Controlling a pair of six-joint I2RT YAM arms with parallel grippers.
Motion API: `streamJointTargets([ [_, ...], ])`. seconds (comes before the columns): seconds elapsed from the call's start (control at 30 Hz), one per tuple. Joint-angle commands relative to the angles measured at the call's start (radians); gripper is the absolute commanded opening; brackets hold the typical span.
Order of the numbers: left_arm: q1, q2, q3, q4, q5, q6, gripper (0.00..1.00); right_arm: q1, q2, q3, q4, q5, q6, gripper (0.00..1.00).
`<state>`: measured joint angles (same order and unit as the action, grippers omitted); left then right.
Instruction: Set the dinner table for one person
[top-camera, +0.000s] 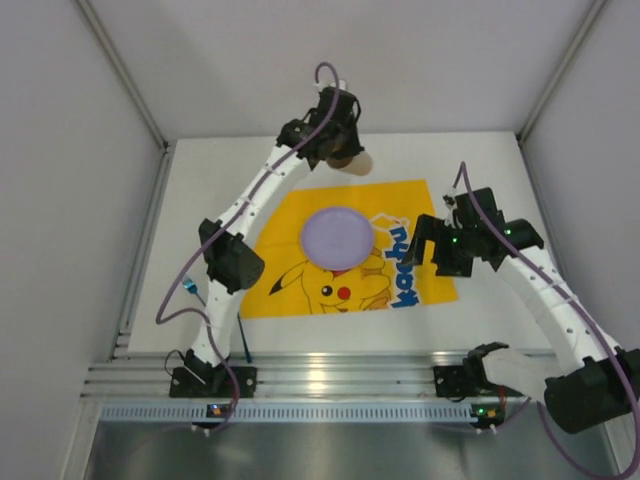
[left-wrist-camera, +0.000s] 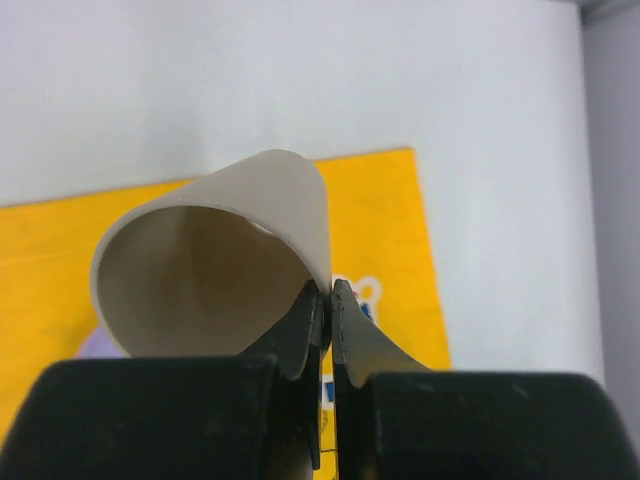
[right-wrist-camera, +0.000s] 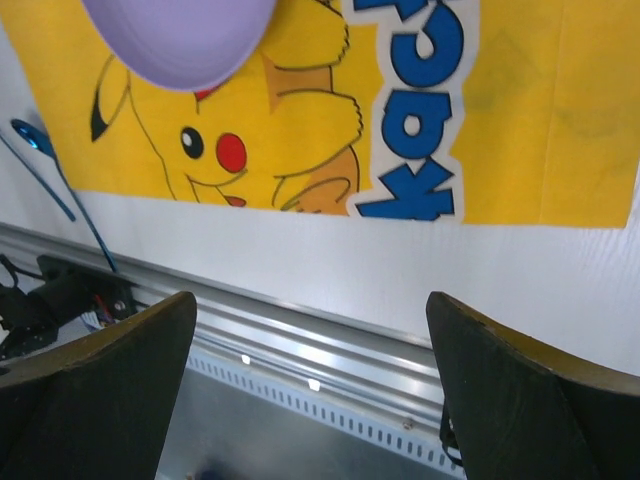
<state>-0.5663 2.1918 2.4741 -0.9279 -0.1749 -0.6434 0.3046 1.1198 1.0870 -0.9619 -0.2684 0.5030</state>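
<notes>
The left claw (top-camera: 340, 150) pinches a beige plastic cup (top-camera: 352, 162) over the big white matte tabletop's (top-camera: 480, 170) far side.
Overhead: a yellow Pikachu-print cloth mat (top-camera: 400, 195) with a round lilac plate (top-camera: 338, 236) lies nearer than that claw; blue letters (top-camera: 405, 265) "kachu" run beside the right claw (top-camera: 430, 245). Left wrist: jaws pressed on the cup's thin rim. Right wrist: claw spread wide, slotted aluminium rail (right-wrist-camera: 330, 350) showing between.

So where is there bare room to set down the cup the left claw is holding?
Bare yellow mat lies between the purple plate and its far right corner. White table is free beyond the mat's far edge. Crowded: near left, with blue utensils and the left arm; the open right claw hovers over the mat's right edge.
</notes>
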Motion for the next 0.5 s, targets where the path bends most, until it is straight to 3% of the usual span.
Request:
streamJointTargets([
  [0.0,-0.064,0.025,0.028,0.206,0.133,0.060,0.00,-0.004,-0.075,-0.076,-0.040,0.020,0.043,1.00],
  [0.1,-0.122,0.055,-0.003,0.320,0.170,0.103,0.00,-0.004,-0.139,-0.123,-0.060,0.044,0.055,1.00],
  [0.3,-0.207,0.181,0.069,0.272,0.161,0.215,0.00,-0.002,-0.186,-0.128,-0.118,0.101,0.051,1.00],
  [0.47,-0.254,0.221,0.092,0.184,0.029,0.367,0.00,-0.005,-0.204,-0.121,-0.146,0.133,0.045,1.00],
])
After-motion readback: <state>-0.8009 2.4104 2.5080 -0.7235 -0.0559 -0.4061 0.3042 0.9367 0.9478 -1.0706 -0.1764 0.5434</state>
